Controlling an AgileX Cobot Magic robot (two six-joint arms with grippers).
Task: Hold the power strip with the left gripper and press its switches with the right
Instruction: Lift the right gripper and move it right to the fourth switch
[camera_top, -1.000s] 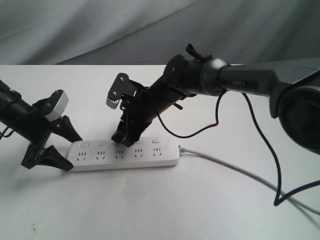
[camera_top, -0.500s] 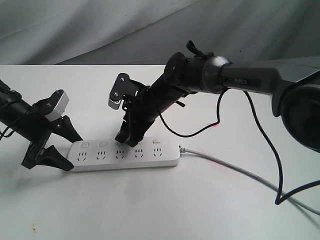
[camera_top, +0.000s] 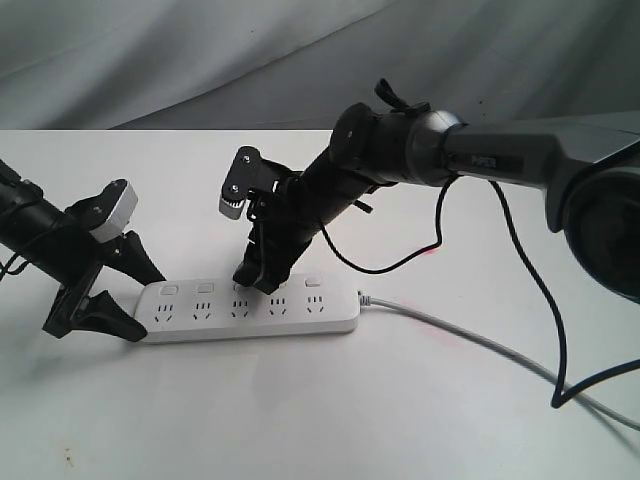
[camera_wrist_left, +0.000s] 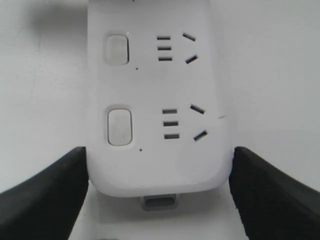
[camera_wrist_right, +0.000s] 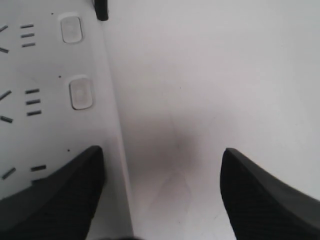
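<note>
The white power strip lies flat on the table, its grey cord trailing right. My left gripper straddles the strip's left end; in the left wrist view its black fingers touch both long sides of the power strip, shut on it. Two switches show there. My right gripper stands open, one tip down on the switch row near the third and fourth groups, the other behind the strip. In the right wrist view my right gripper has one finger over the strip, and two switches show.
The right arm's black cable loops down over the table at the right. A grey cloth backdrop hangs behind the white table. A small grey port sits at the strip's end.
My right gripper has shifted slightly to the right along the switch row. The left gripper and the strip have not moved.
</note>
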